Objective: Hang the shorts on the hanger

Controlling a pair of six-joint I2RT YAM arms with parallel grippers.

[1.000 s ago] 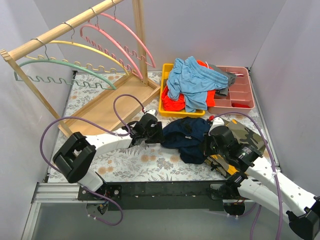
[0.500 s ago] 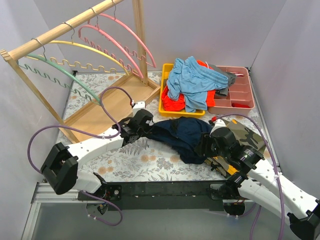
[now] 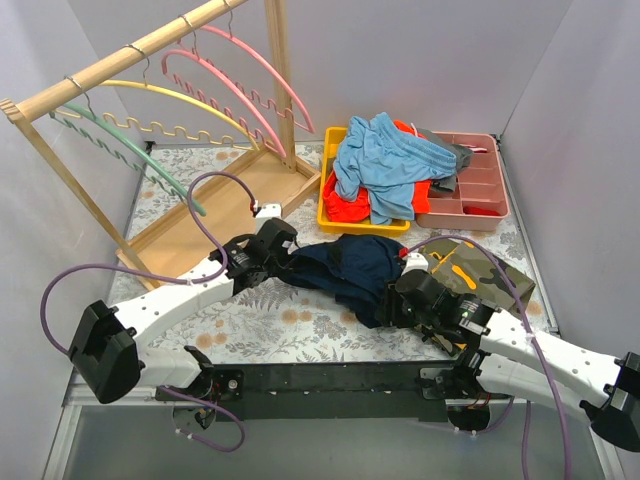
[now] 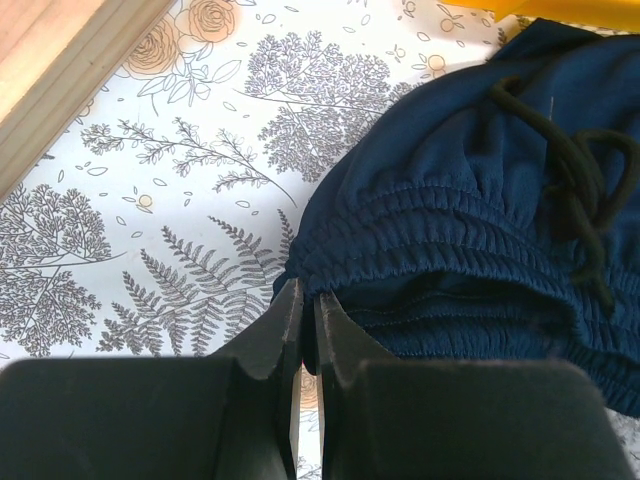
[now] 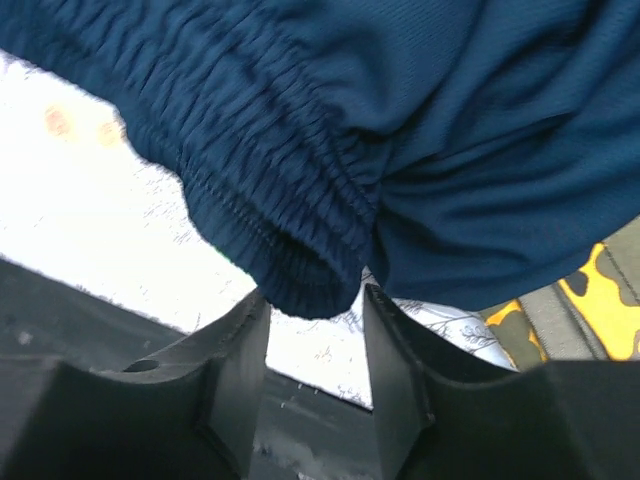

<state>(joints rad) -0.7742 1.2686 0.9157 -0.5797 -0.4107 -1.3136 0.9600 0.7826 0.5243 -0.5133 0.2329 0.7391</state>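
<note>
The navy shorts (image 3: 352, 268) lie stretched on the floral table between my two grippers. My left gripper (image 3: 284, 259) is shut on the left edge of their elastic waistband; the left wrist view shows the jaws (image 4: 303, 300) pinched on the gathered hem of the shorts (image 4: 470, 190). My right gripper (image 3: 393, 300) is at the shorts' near right end. In the right wrist view its jaws (image 5: 315, 295) stand open with a fold of the shorts' waistband (image 5: 290, 200) between the tips. The mint-green hanger (image 3: 130, 155) hangs on the wooden rack at the far left, apart from both grippers.
The wooden rack (image 3: 150, 45) also holds a yellow hanger (image 3: 190, 105) and pink hangers (image 3: 255, 70); its base (image 3: 215, 215) lies behind my left arm. A yellow bin (image 3: 330, 215) holds light blue shorts (image 3: 385, 160). A pink tray (image 3: 478, 195) and a camouflage garment (image 3: 490, 268) lie on the right.
My left gripper has pulled the shorts' edge to the left, stretching them out. My right gripper has moved left and nearer along the shorts. The mint-green hanger has swung on the rack.
</note>
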